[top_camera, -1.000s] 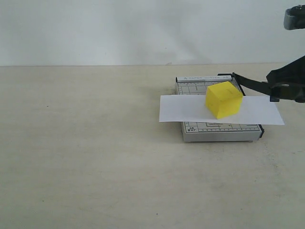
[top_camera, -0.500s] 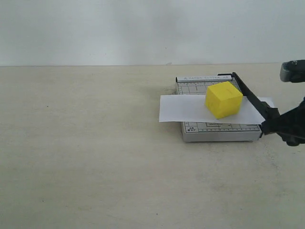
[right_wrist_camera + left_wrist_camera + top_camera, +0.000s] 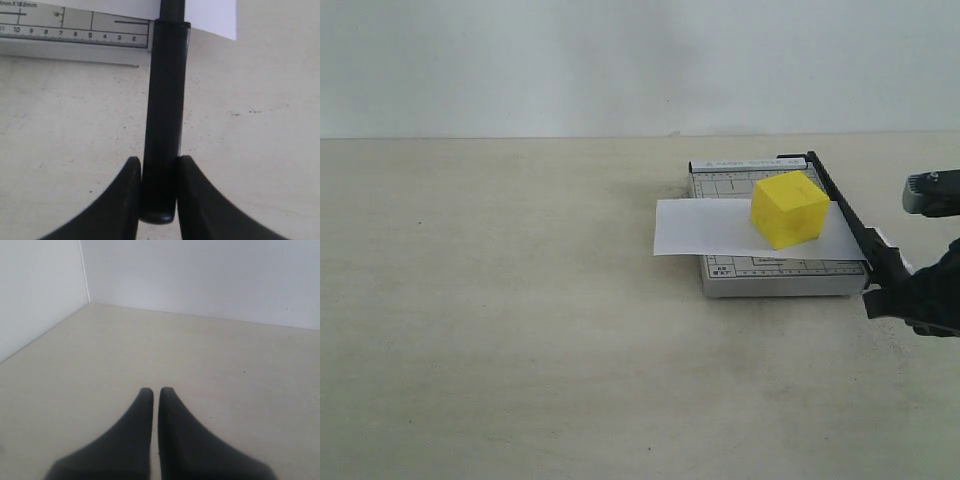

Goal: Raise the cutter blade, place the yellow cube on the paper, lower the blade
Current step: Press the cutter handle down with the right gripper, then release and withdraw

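Observation:
The yellow cube [image 3: 789, 208] sits on the white paper [image 3: 705, 229], which lies across the grey gridded cutter base [image 3: 775, 277]. The black cutter blade [image 3: 842, 212] lies low along the base's right edge. Its thick handle end [image 3: 165, 120] is held between the fingers of my right gripper [image 3: 158, 161], which shows at the right edge of the exterior view as a dark shape [image 3: 912, 296]. My left gripper [image 3: 152, 390] is shut over bare table with nothing between its fingers; it does not show in the exterior view.
The beige table [image 3: 520, 300] stretches left and in front of the cutter, with a white wall behind. A corner of the paper [image 3: 212, 17] and the base's ruler edge [image 3: 75, 25] appear in the right wrist view.
My right gripper has come down and toward the front with the blade handle, so the blade has swung from raised to low along the base. The cube has stayed put, but the blade has pushed down the paper's right end.

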You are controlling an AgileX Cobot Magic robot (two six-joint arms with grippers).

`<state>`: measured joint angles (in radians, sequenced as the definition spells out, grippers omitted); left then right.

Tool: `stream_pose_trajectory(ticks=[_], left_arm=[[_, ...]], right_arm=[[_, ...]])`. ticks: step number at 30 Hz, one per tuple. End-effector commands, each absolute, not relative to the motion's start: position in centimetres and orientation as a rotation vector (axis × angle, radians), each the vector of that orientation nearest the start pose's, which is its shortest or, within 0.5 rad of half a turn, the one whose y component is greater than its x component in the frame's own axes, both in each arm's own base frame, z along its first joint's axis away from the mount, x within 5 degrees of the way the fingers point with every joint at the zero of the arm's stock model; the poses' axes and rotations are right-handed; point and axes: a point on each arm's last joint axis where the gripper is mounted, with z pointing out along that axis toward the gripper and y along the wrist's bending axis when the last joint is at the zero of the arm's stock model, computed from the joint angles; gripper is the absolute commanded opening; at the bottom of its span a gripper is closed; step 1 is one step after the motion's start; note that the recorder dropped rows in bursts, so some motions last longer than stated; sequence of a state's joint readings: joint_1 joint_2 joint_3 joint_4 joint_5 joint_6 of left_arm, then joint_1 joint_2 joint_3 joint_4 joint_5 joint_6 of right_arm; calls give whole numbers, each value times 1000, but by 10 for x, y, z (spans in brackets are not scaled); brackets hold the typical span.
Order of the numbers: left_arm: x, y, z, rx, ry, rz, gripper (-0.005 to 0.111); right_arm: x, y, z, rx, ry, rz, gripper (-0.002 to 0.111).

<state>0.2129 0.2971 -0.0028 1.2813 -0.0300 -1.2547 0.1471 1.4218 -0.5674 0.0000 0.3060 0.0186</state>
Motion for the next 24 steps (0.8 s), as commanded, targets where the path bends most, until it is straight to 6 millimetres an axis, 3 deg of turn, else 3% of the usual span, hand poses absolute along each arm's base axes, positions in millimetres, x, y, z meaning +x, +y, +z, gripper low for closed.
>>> stream_pose_trajectory(ticks=[1,19,21,24], left_arm=[[79,14,194,-142,1764,140,4],[77,17,194,-213,1750,137,4],[77,17,194,-203,1752,145,4],[77,17,194,-197,1753,150,4]], right_arm=[[219,38,150,-154,2797,86,0],[223,38,141,-159,2801,81,1],[223,38,141,-159,2803,81,7],[224,38,142,-159,2803,81,27]])
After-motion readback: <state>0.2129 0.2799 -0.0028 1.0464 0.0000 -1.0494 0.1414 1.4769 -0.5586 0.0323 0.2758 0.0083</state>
